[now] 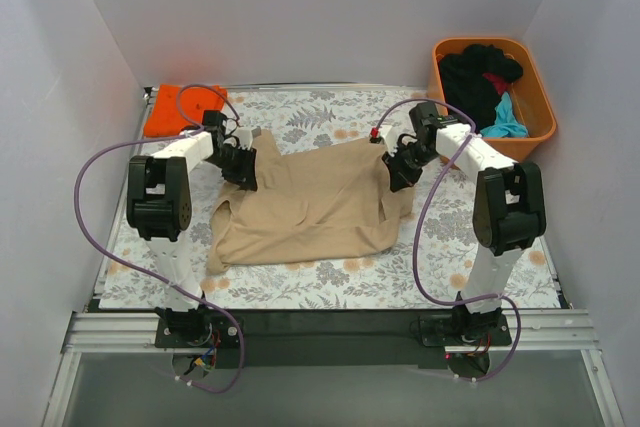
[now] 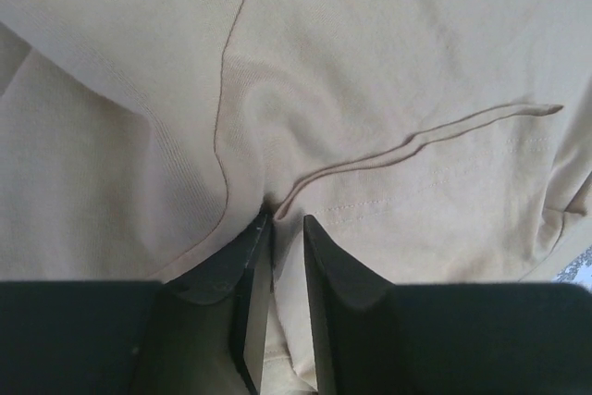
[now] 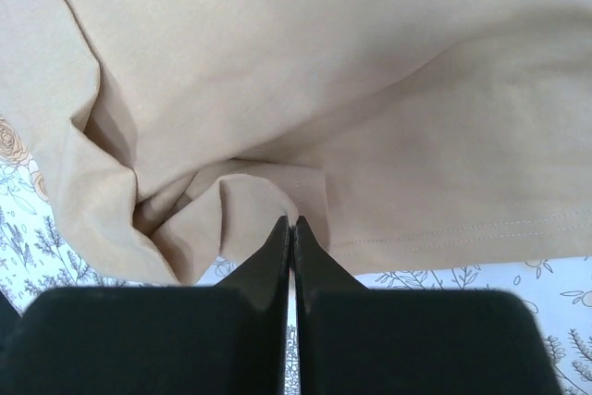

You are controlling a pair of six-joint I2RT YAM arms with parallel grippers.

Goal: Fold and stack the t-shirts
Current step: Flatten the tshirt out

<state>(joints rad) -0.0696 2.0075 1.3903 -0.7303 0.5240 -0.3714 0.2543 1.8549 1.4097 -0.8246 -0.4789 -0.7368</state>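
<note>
Top view: the tan t-shirt (image 1: pixel 310 209) lay spread on the floral table cover (image 1: pixel 330 282) between the arms, its far edge raised at the right end; the left gripper (image 1: pixel 243 169) stood part open at the far-left end and the right gripper (image 1: pixel 400 172) held the far-right end, presumably so the edge could travel as one line into a fold; the folded orange t-shirt (image 1: pixel 185 110) lay at the far-left corner, probably as the base of the stack; darker shirts (image 1: pixel 478 77) waited in the orange tub (image 1: pixel 545 119).

Left wrist view: the jaws stood part open around a tuck of tan cloth beside a stitched hem.

Right wrist view: the jaws met tip to tip, pinching a bunched fold above the cover.
</note>
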